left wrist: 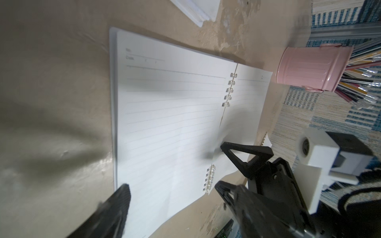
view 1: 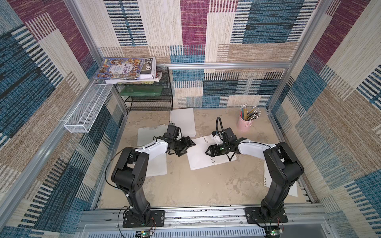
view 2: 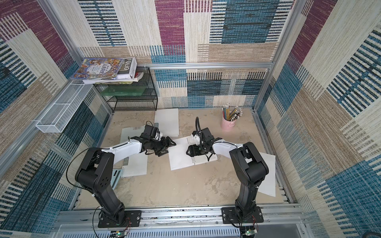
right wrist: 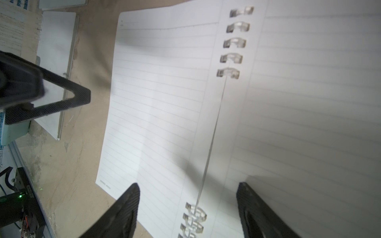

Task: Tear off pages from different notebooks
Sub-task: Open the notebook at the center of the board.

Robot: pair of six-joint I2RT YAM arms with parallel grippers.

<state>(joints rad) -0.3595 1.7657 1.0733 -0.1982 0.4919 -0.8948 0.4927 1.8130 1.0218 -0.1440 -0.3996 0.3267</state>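
Loose page [view 2: 269,171] lying on the counter [view 1: 185,185] right by the right arm's base. Mid-counter, the open notebook [view 1: 199,156] lies flat. The right end effector [right wrist: 188,185] hangs over its binding, spread wide and gripping nothing. The left end effector [view 1: 186,149] sits at the page edge, also wide and empty. Pencil cup [view 1: 244,123] at the back.

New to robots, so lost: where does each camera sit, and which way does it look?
Top views: overhead, looking down on the table; left arm and right arm show.
Left wrist: on the left arm, facing the open notebook; left gripper shows.
Right wrist: over the notebook's rings; right gripper shows.
Shared: notebook, each other's gripper.
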